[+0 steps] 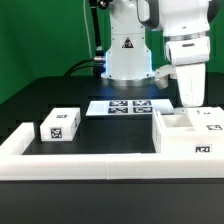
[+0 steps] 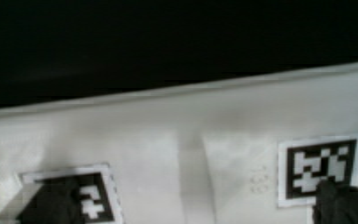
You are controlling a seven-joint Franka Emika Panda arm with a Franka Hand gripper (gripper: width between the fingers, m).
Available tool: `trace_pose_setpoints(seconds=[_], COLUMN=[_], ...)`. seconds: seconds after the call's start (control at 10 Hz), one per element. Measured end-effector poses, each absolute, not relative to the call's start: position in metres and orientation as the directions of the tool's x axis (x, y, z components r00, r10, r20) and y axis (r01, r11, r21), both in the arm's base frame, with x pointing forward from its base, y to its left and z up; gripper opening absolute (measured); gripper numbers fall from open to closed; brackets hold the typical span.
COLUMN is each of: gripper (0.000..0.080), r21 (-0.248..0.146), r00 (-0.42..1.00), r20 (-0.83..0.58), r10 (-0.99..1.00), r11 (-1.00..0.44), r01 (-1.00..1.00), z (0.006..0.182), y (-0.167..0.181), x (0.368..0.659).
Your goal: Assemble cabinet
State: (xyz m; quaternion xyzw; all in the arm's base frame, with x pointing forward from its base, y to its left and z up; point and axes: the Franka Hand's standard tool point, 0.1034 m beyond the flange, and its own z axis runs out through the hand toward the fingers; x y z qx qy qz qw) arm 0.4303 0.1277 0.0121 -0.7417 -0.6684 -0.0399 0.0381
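Note:
The cabinet (image 1: 188,132), a large white box with square compartments and tags, stands at the exterior view's right. A small white drawer-like box (image 1: 60,125) with a tag lies apart at the exterior view's left. My gripper (image 1: 190,101) hangs straight down just behind the cabinet's back, its tips below the cabinet's top edge. In the wrist view the gripper (image 2: 194,205) is open, with its dark fingertips (image 2: 44,202) set wide apart. Close to them is a white cabinet surface (image 2: 202,130) with two tags (image 2: 322,160). Nothing is held.
A long low white L-shaped rail (image 1: 80,160) runs along the table's front and up the exterior view's left side. The marker board (image 1: 128,105) lies flat in front of the robot base (image 1: 127,55). The tabletop is black.

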Motion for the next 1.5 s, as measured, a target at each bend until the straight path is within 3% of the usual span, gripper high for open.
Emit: trace_pose_setpoints(seconds=[0.4,0.5,0.6,0.8,0.9,1.0,1.5], gripper=[0.0649,0.0536,0.0536,0.0217,0.0217,0.006,0.0061], r21=[-0.001,-0.001,-0.001,-0.001,-0.002,-0.001,-0.001], r00=[0.098,0.098,0.098,0.098,0.098,0.098,0.098], r20=[0.112,0.112,0.112,0.112,0.112,0.112,0.112], r10=[0.989,0.989,0.989,0.989,0.989,0.989,0.989], r11=[-0.098,-0.098,-0.099,-0.099,-0.099,-0.099,-0.099], r01=[0.995,0.995,0.995,0.995,0.995,0.995,0.995], z=[0.0114,0.0113,0.0113,0.0112,0.0111,0.0112,0.0112], y=[0.1263,0.1261,0.126,0.126,0.126,0.1259,0.126], x=[0.4306,0.4306,0.4305,0.4305,0.4305,0.4306,0.4306])
